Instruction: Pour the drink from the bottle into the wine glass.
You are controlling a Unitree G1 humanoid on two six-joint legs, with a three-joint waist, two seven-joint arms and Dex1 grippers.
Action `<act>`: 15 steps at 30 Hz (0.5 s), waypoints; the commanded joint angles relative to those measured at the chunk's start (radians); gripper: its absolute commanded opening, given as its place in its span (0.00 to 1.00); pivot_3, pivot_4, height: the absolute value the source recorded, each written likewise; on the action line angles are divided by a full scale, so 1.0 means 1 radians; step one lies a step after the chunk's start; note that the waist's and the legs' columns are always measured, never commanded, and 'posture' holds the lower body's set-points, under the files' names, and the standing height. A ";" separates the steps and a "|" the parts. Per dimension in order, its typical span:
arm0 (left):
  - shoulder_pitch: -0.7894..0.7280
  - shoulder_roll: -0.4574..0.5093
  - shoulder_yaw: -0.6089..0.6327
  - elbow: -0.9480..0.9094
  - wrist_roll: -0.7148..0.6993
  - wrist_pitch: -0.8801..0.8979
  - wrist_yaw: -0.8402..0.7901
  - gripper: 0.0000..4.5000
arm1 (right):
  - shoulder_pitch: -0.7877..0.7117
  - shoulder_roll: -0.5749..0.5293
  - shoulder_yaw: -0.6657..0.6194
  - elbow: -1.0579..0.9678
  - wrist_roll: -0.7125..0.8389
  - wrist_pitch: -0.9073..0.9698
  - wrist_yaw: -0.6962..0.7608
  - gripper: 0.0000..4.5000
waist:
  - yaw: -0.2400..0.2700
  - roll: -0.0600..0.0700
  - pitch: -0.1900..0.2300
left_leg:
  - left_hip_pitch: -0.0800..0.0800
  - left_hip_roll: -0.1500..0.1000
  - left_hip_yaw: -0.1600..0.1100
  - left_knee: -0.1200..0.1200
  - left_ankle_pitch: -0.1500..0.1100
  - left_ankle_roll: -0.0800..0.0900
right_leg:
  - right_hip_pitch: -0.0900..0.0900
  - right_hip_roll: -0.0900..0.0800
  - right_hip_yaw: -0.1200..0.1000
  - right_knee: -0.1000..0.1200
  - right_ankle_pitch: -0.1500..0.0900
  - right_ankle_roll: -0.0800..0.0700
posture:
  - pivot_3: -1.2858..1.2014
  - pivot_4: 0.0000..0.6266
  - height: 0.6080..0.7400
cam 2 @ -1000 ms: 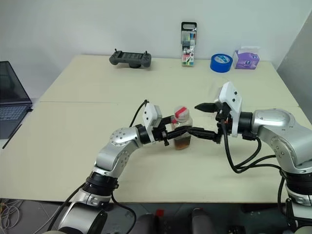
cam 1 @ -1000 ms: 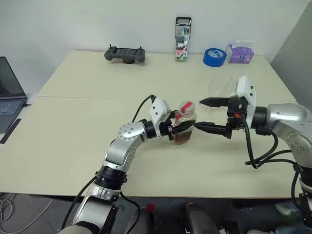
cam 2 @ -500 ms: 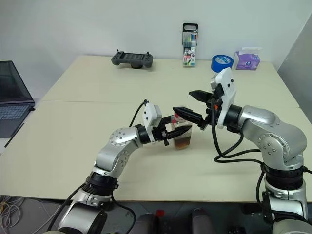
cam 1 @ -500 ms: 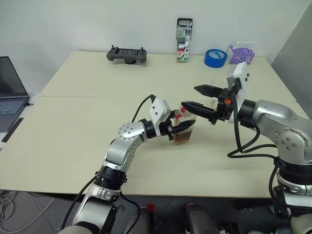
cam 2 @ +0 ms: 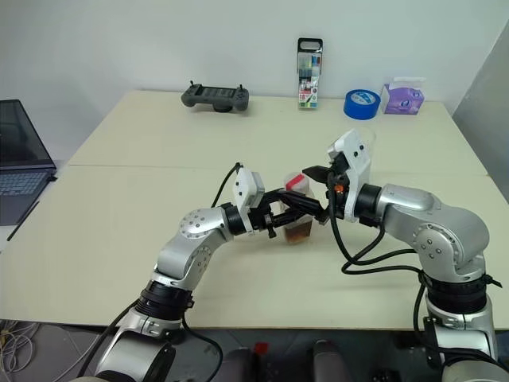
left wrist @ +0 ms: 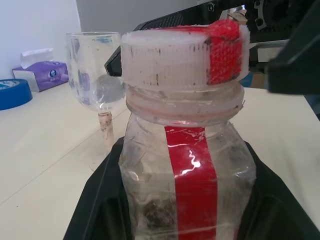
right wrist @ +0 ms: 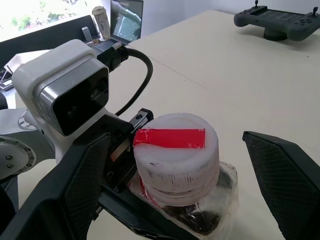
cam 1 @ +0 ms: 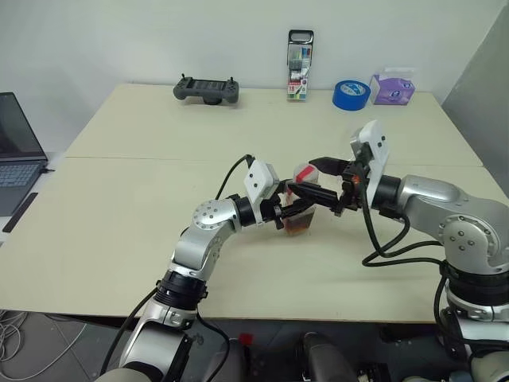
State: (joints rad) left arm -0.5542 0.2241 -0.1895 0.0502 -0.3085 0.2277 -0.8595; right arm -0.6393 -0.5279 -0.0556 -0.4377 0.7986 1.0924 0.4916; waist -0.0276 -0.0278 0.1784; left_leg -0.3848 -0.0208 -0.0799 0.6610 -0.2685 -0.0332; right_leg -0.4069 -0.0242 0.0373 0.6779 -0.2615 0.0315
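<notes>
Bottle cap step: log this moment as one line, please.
left gripper: shut on bottle | right gripper: open, straddling cap | cap: on | wine glass: empty

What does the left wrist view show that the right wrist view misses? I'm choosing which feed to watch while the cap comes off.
Left wrist view alone: the wine glass standing behind the bottle, the blue tape roll and the purple tissue box.
Right wrist view alone: the game controller.
Both: the left gripper shut on the bottle, the right gripper open with one finger either side of the cap, the bottle, its white cap with a red strip, and the beige table.
</notes>
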 commanded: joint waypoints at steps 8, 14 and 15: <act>-0.009 -0.002 0.004 -0.035 0.005 -0.039 -0.003 0.42 | -0.009 0.002 -0.042 -0.049 0.056 0.008 -0.014 0.44 | 0.000 0.000 0.000 | 0.000 0.000 0.000 0.000 0.000 0.000 | 0.000 0.000 0.000 0.000 0.000 0.000 | 0.52 0.24 1.00; -0.010 -0.002 0.003 -0.033 0.005 -0.038 -0.005 0.42 | -0.014 -0.009 -0.063 -0.046 0.062 -0.011 0.001 0.44 | 0.000 0.000 0.000 | 0.000 0.000 0.000 0.000 0.000 0.000 | 0.000 0.000 0.000 0.000 0.000 0.000 | 0.52 0.24 1.00; -0.011 -0.002 0.004 -0.031 0.005 -0.038 -0.006 0.42 | -0.019 -0.008 -0.078 -0.048 0.073 -0.023 0.011 0.44 | 0.000 0.000 0.000 | 0.000 0.000 0.000 0.000 0.000 0.000 | 0.000 0.000 0.000 0.000 0.000 0.000 | 0.52 0.24 1.00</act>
State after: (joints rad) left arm -0.5543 0.2252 -0.1900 0.0500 -0.3027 0.2131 -0.8633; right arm -0.6394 -0.5349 -0.0644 -0.4501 0.8192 1.1057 0.4768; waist -0.0276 -0.0278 0.1784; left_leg -0.3849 -0.0208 -0.0799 0.6608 -0.2686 -0.0331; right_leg -0.4069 -0.0242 0.0372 0.6777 -0.2616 0.0316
